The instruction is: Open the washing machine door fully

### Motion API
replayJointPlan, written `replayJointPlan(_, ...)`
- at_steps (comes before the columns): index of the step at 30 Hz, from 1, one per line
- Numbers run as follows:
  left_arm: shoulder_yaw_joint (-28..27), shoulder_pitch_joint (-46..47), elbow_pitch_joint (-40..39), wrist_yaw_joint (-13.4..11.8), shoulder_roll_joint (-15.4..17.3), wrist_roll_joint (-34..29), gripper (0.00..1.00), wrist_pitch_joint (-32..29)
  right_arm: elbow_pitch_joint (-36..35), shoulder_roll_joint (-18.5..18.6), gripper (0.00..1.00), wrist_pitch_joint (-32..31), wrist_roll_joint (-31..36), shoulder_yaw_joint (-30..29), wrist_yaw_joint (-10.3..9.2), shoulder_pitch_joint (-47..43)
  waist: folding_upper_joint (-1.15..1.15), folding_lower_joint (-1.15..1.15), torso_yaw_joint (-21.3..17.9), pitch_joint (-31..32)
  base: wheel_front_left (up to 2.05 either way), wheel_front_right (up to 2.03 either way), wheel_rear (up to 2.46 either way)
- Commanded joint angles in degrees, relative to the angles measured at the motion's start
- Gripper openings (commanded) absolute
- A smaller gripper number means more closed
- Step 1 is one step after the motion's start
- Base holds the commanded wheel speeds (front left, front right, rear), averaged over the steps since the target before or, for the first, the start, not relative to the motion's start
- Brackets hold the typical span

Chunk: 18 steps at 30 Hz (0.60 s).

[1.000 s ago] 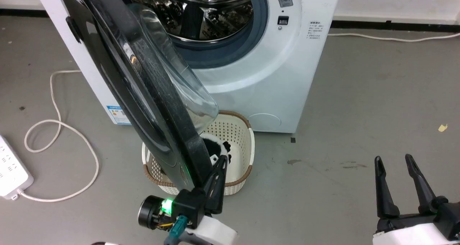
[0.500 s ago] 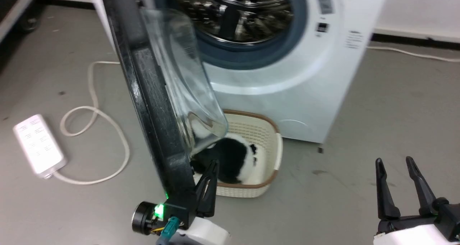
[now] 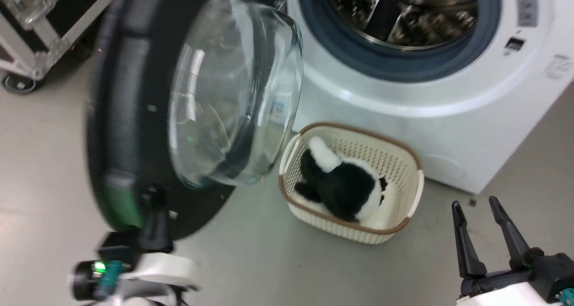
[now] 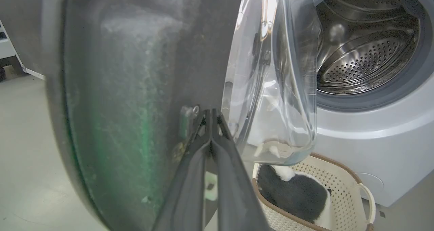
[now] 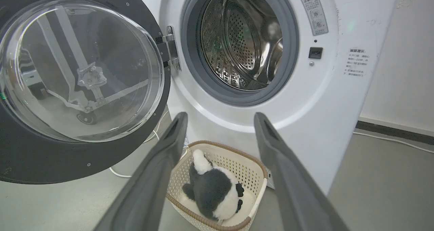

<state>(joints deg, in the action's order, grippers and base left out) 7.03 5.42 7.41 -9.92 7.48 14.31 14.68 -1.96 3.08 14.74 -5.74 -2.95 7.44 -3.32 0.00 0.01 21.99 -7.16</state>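
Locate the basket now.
Head view, right of centre: the cream basket sits on the floor at the foot of the washing machine, below its drum and just right of the open door, holding a black-and-white plush toy.

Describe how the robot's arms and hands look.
The left hand and right hand each have two long, tapering dark fingers on a black base, ahead of a white forearm shell. A green light and a teal connector sit behind the left hand.
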Motion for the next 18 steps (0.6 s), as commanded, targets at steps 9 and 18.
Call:
replayJointPlan(9,-8.7,5.8,4.8,2.0,4.9,3.8,0.0,0.3,-0.5,2.4,1.0,0.3,0.5,0.4,0.05,1.3,0.0,-0.01,0.3,-5.9,0.0,0.0,0.0)
replayJointPlan(18,-18.2,12.7,11.7,3.9,8.3,7.3,0.0,0.3,-1.2,4.5,1.0,0.3,0.2,0.0,0.05,2.1,0.0,-0.01,-1.2,-9.3,0.0,0.0,0.0)
